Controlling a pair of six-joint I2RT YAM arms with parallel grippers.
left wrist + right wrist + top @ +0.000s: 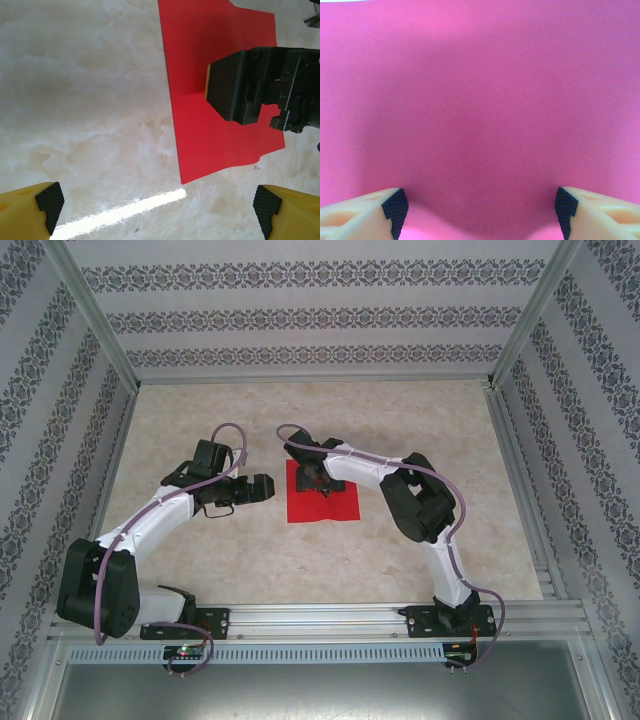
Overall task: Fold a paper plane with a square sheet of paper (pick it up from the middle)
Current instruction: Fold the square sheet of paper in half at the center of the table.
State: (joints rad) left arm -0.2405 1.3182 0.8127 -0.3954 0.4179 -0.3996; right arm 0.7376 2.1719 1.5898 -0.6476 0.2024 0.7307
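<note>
Here's the square sheet of paper, bright red, lying flat on the pale marbled counter about midway between the two arms. The right end effector is planted straight down on it, fingers spread wide. The dark pads rest on the red surface with nothing pinched between them yet.

What could go wrong from here? Plenty. That counter looks slick, so if the pads draw together without biting, I'd expect the sheet to skid along with them instead of buckling up into a ridge. Too much downward pressure and the paper stays pinned flat. Too little and the pads just slide across it. From above, the contact sits toward the far half of the sheet rather than dead centre, so a lift from there may leave it hanging lopsided. There's also a soft swell of paper showing low between the fingers in the right wrist view. A hard squeeze there could leave a stray crease where no fold belongs.

Now the poses. The right arm rises from its base at the near edge, elbow jutting out to the right, forearm swinging back left, wrist tipped down onto the sheet. The left arm is folded low, its forearm reaching in. The left end effector hangs just beside the sheet's left edge, fingers fully spread and empty.
</note>
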